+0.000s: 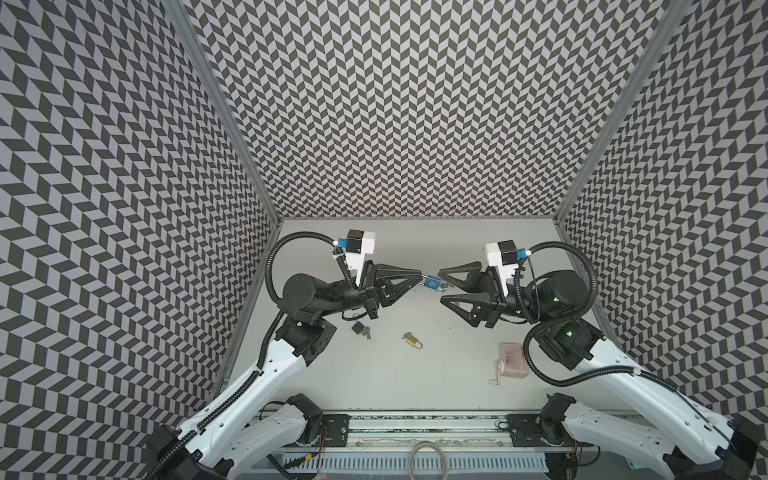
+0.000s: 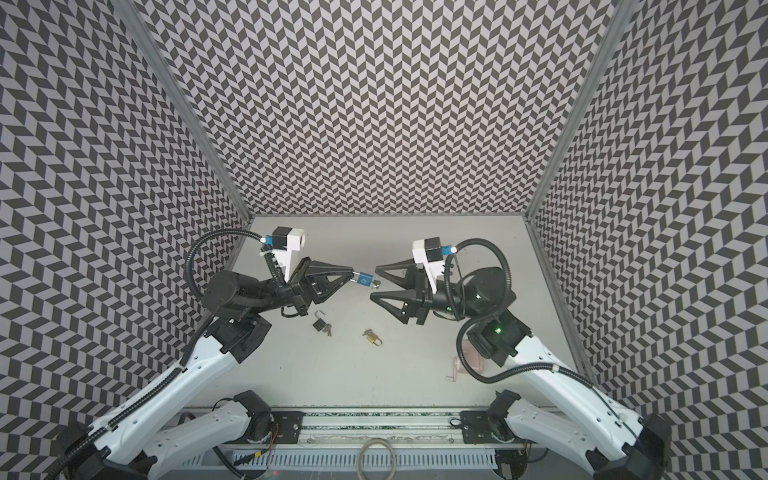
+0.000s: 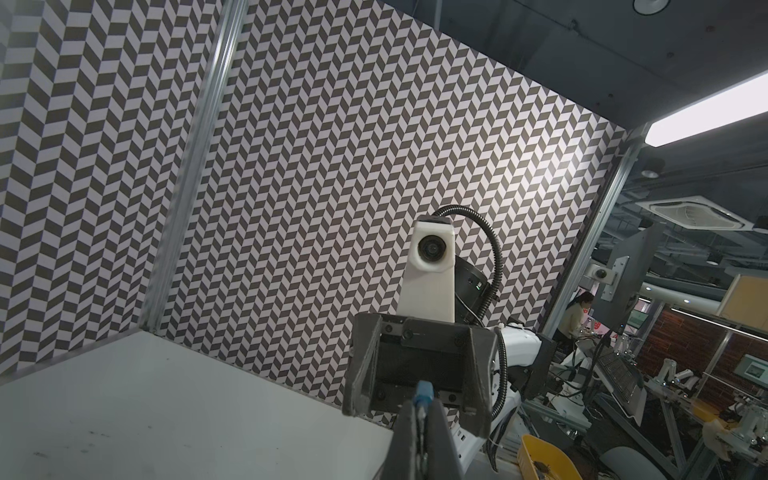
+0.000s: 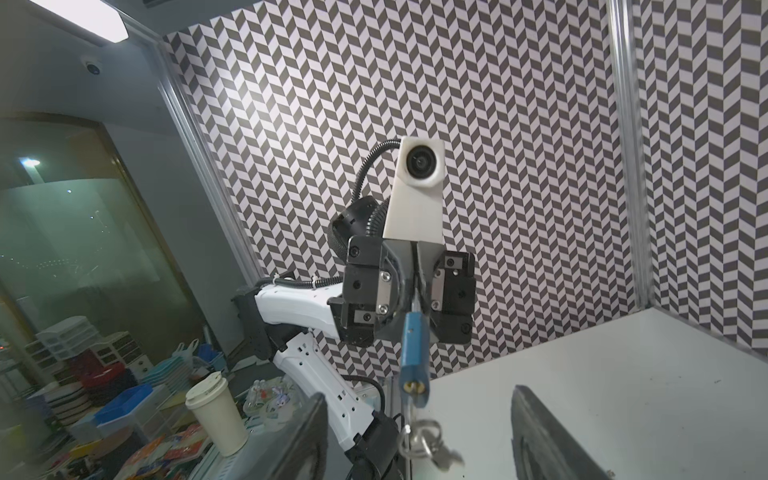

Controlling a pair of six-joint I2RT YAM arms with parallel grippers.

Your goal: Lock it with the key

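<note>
A blue padlock (image 1: 432,283) (image 2: 365,281) hangs in the air between the two arms. My left gripper (image 1: 422,276) (image 2: 353,274) (image 3: 422,406) is shut on its shackle end, which is hidden between the fingers. In the right wrist view the padlock (image 4: 413,353) shows its brass keyhole end, from which a key (image 4: 409,409) seems to stick out, with a ring (image 4: 424,436) and a blurred second key dangling. My right gripper (image 1: 441,286) (image 2: 373,282) (image 4: 424,440) is open, its fingers on either side of the ring without touching it.
On the grey table lie a dark padlock with keys (image 1: 358,328) (image 2: 320,324), a brass padlock (image 1: 412,340) (image 2: 374,337) and a pink object (image 1: 513,359) (image 2: 471,357) partly behind the right arm. Patterned walls close three sides.
</note>
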